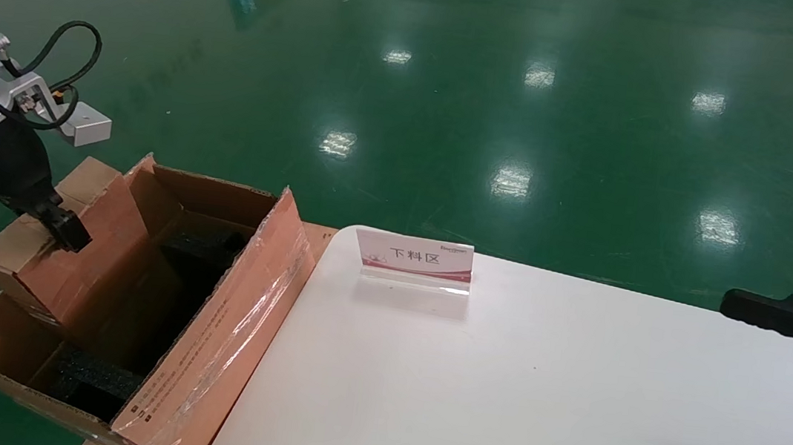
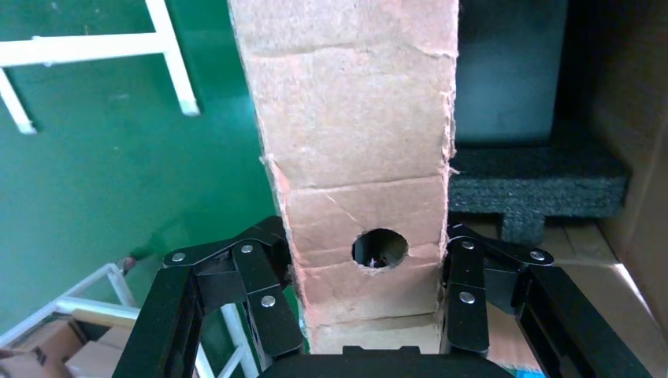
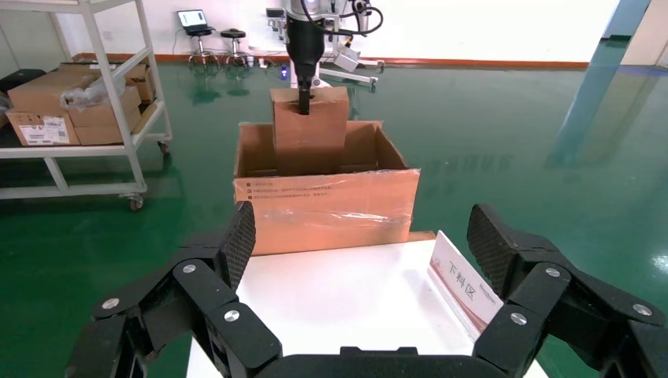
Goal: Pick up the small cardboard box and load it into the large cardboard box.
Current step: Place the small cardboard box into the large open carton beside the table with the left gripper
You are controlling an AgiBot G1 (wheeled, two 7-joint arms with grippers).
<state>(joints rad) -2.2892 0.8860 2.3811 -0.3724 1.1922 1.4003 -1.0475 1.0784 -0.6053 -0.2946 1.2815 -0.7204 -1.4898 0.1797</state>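
Big box (image 1: 217, 351) sits open just off the counter (image 1: 497, 383) edge, flaps up and black foam (image 1: 91, 378) in its floor, and the small box (image 1: 76, 246) hangs upright under the left gripper (image 1: 67, 230), lower end already past the rim on the side away from the counter. To land it well I'd keep it plumb, ease straight down between the foam blocks and the wall, and release only once it is seated. Left gripper fingers (image 2: 264, 295) are clamped on the two sides of the holed end; right gripper (image 3: 358, 252) is parked over the counter, jaws wide apart, holding nothing.
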